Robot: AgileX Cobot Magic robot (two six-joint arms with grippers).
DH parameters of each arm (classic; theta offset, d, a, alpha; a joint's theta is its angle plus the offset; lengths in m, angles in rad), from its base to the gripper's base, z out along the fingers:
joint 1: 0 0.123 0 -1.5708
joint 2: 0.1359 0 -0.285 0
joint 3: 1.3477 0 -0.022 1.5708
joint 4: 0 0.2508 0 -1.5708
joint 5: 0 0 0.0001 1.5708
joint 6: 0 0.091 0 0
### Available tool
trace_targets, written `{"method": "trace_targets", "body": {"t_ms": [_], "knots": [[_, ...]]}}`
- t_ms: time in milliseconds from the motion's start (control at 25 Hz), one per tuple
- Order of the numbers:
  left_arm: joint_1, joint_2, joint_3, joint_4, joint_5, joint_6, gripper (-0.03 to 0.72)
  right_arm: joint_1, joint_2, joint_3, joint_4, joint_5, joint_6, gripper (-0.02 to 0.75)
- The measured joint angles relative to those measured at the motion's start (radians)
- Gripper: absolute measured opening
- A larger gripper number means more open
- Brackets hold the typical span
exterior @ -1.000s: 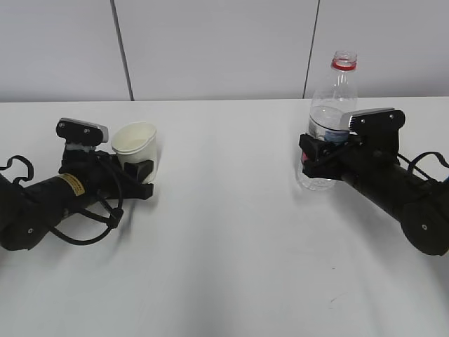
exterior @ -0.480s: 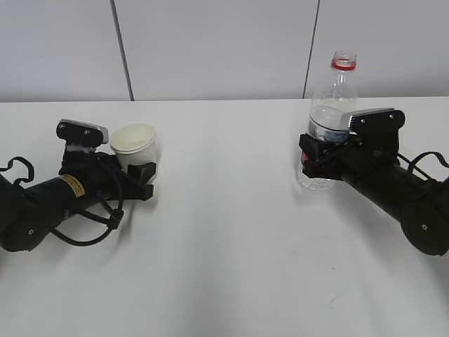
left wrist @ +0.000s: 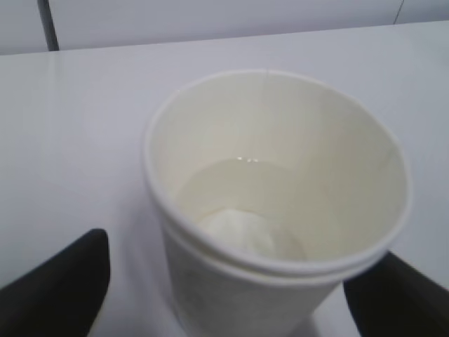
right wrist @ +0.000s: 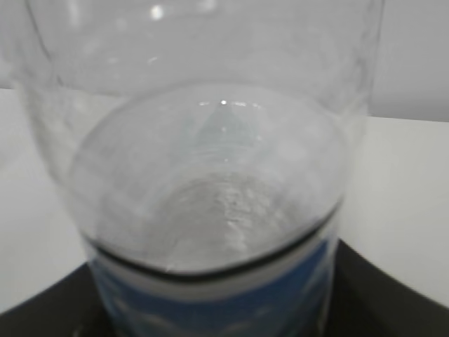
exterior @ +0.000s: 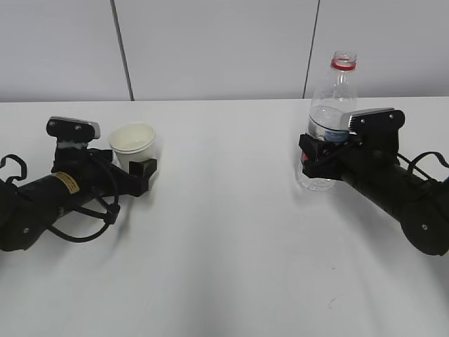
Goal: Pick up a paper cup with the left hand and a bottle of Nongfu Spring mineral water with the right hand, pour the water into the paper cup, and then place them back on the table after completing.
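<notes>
1. Exterior view: on the white bench [exterior: 224, 232], the paper cup [exterior: 133, 144] stands upright at middle left. The left hand [exterior: 137, 168] lies beside it, jaws spread. At right, the bottle [exterior: 330, 119] stands uncapped, the right hand [exterior: 314, 156] clenched around its lower body.
2. Left wrist view: the cup [left wrist: 273, 210] holds shallow water [left wrist: 242, 203]; both black fingers [left wrist: 59, 288] seem clear of its wall.
3. Right wrist view: the bottle [right wrist: 210, 175] fills the frame, water [right wrist: 210, 189] above its blue label [right wrist: 210, 302].
</notes>
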Motion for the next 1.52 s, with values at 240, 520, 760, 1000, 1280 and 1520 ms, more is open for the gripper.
{"method": "trace_targets", "body": {"t_ms": [240,520,760,1000,1280,1520], "knots": [[0.000,-0.071,0.071,0.003,-0.005,-0.002,0.609,0.000,0.000,0.000,-0.002,0.000,-0.030,0.421],[0.000,-0.086,0.107,0.025,-0.008,-0.002,0.599,0.000,0.000,-0.002,-0.002,0.000,-0.061,0.421],[-0.001,-0.087,0.109,0.041,-0.009,-0.002,0.594,0.000,0.032,-0.048,-0.002,-0.004,-0.064,0.421],[-0.001,-0.087,0.109,0.044,-0.009,-0.002,0.591,0.000,0.041,-0.051,-0.002,-0.004,-0.064,0.421],[-0.001,-0.087,0.109,0.045,-0.009,-0.002,0.589,0.000,0.076,-0.056,0.000,-0.048,-0.064,0.421],[-0.001,-0.087,0.109,0.045,-0.010,-0.002,0.588,0.000,0.076,-0.054,0.002,-0.053,-0.064,0.420]]}}
